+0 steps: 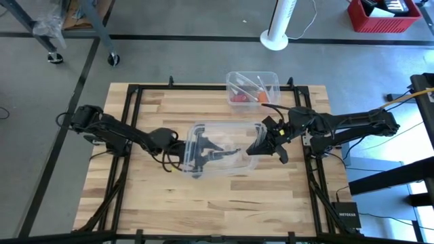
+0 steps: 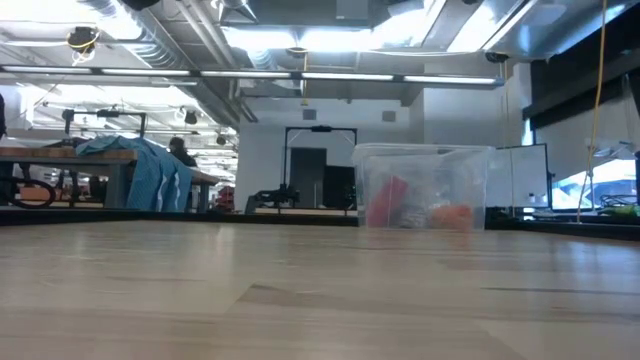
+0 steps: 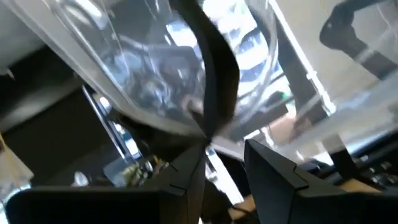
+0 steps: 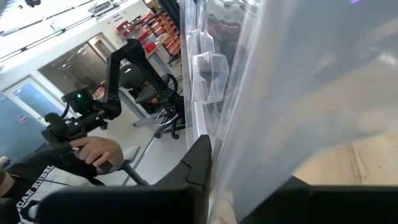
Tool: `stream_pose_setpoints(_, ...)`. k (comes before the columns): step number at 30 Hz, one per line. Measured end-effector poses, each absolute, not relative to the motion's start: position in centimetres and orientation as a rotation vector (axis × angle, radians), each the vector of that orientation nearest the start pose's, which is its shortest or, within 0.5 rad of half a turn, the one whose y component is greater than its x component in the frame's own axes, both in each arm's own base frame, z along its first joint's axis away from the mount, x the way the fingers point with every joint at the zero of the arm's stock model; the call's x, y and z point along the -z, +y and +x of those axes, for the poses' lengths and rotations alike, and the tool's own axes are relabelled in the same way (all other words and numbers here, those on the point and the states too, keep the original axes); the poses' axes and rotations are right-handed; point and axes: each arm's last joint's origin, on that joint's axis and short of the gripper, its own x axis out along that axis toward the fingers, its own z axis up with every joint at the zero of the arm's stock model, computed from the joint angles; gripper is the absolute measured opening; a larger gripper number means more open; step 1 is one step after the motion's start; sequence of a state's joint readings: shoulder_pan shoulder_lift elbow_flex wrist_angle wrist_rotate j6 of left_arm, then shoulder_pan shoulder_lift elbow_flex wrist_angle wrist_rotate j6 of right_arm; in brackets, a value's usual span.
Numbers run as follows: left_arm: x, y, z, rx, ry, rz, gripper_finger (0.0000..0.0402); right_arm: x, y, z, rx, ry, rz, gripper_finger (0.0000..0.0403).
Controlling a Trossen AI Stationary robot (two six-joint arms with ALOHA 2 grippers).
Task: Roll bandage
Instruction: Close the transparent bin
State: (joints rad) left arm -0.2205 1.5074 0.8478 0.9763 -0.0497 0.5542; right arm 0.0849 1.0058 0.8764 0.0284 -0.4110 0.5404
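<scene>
A clear plastic box [image 1: 224,149] is over the middle of the table, between my two grippers. My left gripper [image 1: 194,153] is at its left end and my right gripper [image 1: 261,145] at its right end, only the right one shut on it. The box and both grippers are out of the low view. A second clear box [image 1: 252,88] stands at the table's far edge with red and orange items [image 2: 390,200] inside. I cannot tell whether one of them is the pink-red bandage. My left gripper reaches past the clear box's left-end rim [image 3: 217,140] to the box's middle, coming level from the table's left. A dark shape [image 3: 214,68] runs down to just above the fingertips. Whether the fingers touch it, I cannot tell. My right gripper pinches the clear box's right-end wall [image 4: 249,149] between its two fingers [image 4: 200,163], one on each face of the wall. It comes from the table's right side. The wall runs up and away past the fingertips.
The wooden table top [image 1: 224,203] has a black frame along its edges. A white fan base [image 1: 274,41] and a red crate [image 1: 383,13] stand on the floor beyond. A person's hand on another arm rig [image 4: 93,152] shows in the room.
</scene>
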Motion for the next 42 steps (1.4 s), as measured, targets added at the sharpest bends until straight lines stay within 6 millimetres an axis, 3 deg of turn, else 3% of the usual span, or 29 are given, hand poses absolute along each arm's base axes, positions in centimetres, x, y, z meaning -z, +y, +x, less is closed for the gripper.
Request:
stream_pose_setpoints(16, -30.0, -7.5, 31.5, 0.151, -0.450, 0.540, 0.0104, -33.4, 3.2, 23.5, -0.454, 0.264, 0.503, 0.0040)
stream_pose_setpoints(28, -30.2, -7.3, 31.4, 0.086, -0.444, 0.528, 0.0103, -33.3, 3.3, 23.8, -0.497, 0.271, 0.505, 0.0040)
stream_pose_setpoints(31, -30.2, -7.3, 31.4, 0.085, -0.443, 0.528, 0.0089, -33.2, 3.3, 23.8, -0.503, 0.276, 0.506, 0.0040)
stream_pose_setpoints(37, -29.9, -7.4, 31.5, 0.133, -0.424, 0.539, 0.0022, -33.2, 3.3, 23.8, -0.503, 0.278, 0.507, 0.0040)
stream_pose_setpoints(42, -29.9, -7.4, 31.5, 0.124, -0.419, 0.519, 0.0024, -33.1, 3.3, 23.8, -0.499, 0.286, 0.508, 0.0052)
